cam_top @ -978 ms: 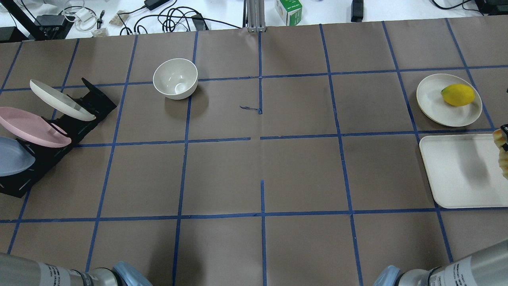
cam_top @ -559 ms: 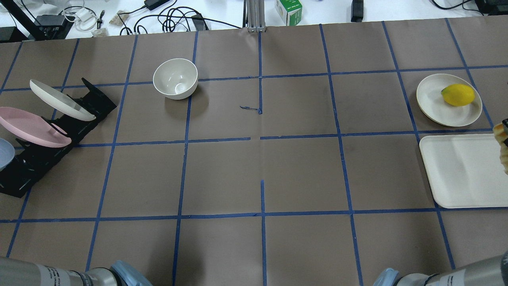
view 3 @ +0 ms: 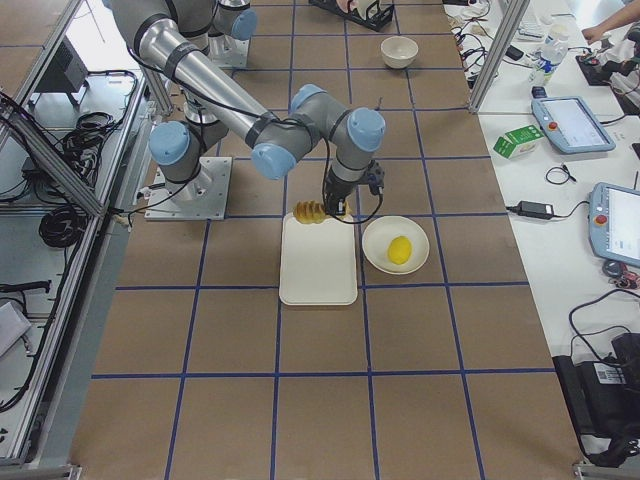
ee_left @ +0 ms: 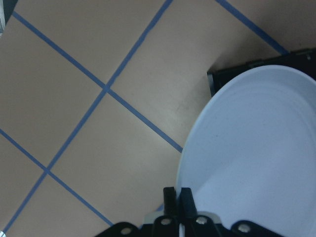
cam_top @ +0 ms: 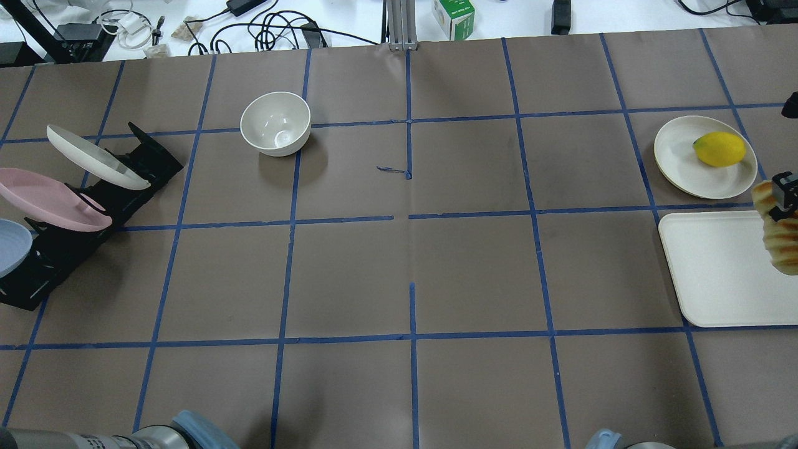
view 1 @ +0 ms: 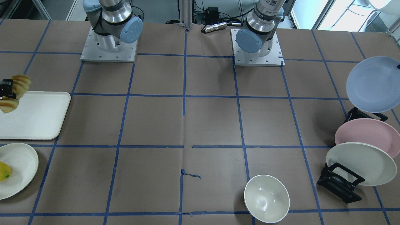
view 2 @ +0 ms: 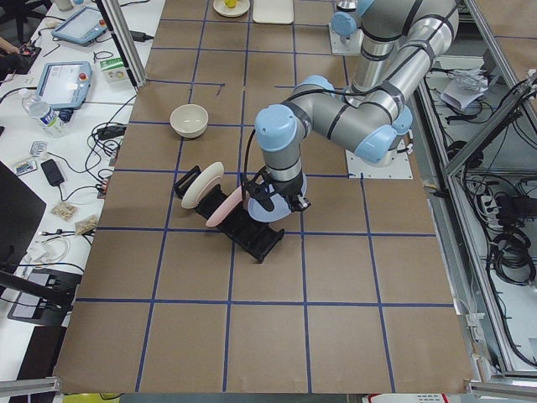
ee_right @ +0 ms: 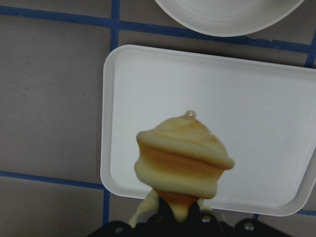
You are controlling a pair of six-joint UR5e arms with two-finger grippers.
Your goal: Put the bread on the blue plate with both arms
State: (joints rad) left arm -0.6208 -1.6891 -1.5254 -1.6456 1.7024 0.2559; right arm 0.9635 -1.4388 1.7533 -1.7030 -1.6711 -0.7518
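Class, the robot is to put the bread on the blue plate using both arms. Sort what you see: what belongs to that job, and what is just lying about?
For the job: bread, blue plate, left hand holding the plate, right hand holding the bread.
Lying about: bowl, lemon on a cream plate, tray, pink plate, white plate, black rack.

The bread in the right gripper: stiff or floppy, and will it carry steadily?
Likely floppy: in the front-facing view the bread curves off to either side of the right gripper. Probably light, since one narrow pinch holds it above the tray. It may swing or sag further when moved, being held at one spot.
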